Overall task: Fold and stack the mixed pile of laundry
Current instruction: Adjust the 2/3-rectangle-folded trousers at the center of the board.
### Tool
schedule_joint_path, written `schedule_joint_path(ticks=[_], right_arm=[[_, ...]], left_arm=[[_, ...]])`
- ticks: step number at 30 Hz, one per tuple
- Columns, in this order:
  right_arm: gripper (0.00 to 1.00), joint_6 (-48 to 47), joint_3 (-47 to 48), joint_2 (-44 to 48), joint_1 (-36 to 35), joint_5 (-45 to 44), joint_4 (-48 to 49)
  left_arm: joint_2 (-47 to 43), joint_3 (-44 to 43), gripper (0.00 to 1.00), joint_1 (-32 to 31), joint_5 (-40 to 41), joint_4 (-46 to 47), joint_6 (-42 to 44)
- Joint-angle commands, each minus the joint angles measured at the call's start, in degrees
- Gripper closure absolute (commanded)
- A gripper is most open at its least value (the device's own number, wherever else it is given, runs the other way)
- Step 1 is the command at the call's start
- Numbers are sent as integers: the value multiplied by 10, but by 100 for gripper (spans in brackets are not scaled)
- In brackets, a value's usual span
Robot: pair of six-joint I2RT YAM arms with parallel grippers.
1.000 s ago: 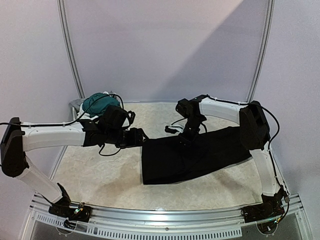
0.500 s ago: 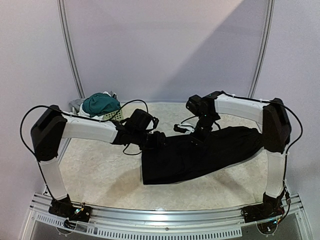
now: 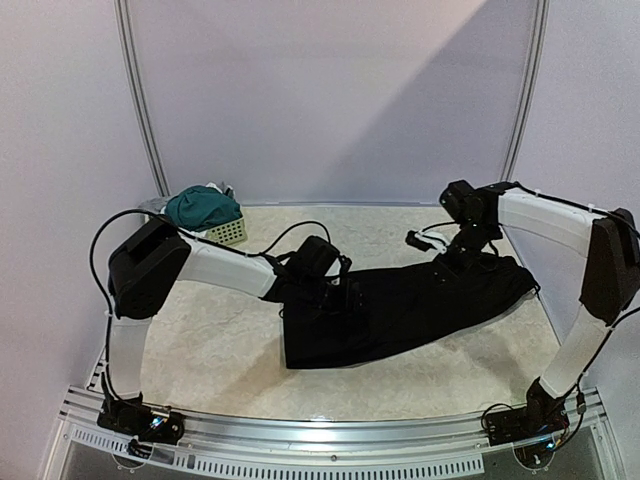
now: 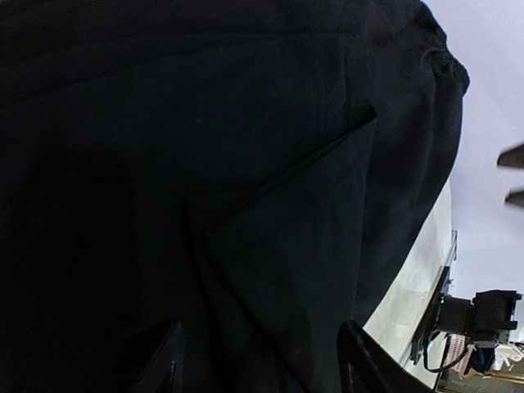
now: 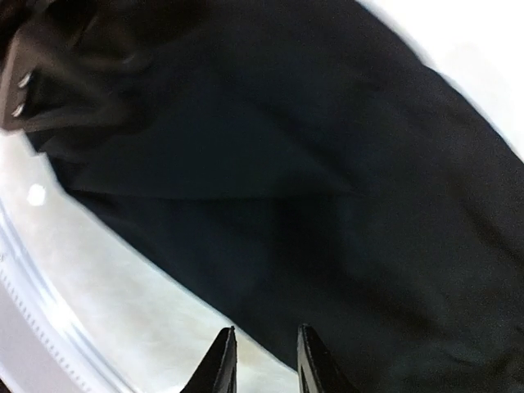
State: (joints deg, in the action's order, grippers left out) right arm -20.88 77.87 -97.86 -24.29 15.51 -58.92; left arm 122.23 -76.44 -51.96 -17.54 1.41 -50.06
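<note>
Long black trousers (image 3: pixel 400 315) lie spread across the table's middle, running from front left to back right. My left gripper (image 3: pixel 350 297) hovers low over their left part, jaws part open, with only dark cloth (image 4: pixel 246 164) beneath the fingers (image 4: pixel 168 364). My right gripper (image 3: pixel 458 262) sits over the trousers' right half, near the back edge. Its fingers (image 5: pixel 221 360) stand a narrow gap apart above the cloth's edge (image 5: pixel 270 246), with nothing between them. Teal-green shorts (image 3: pixel 203 207) are heaped at the back left, with a bit of white cloth (image 3: pixel 215 188) behind them.
A small pale perforated basket (image 3: pixel 228 233) stands under the shorts at the back left. The left arm's elbow (image 3: pixel 150 265) sticks up on the left. A metal rail (image 3: pixel 320 440) runs along the table's front edge; walls close in behind.
Both grippers have moved to the right. The left one came from beside the trousers to over them. The trousers' right end is now in clear view.
</note>
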Motion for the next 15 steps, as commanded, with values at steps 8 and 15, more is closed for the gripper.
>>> schedule_joint_path(ticks=[8,15], right_arm=[[72,-25,-73,44,199,36,79],[72,-24,-74,47,233,46,101]], left_arm=[[64,-74,39,-24,-67,78,-46],[83,-151,41,-68,-137,53,-12]])
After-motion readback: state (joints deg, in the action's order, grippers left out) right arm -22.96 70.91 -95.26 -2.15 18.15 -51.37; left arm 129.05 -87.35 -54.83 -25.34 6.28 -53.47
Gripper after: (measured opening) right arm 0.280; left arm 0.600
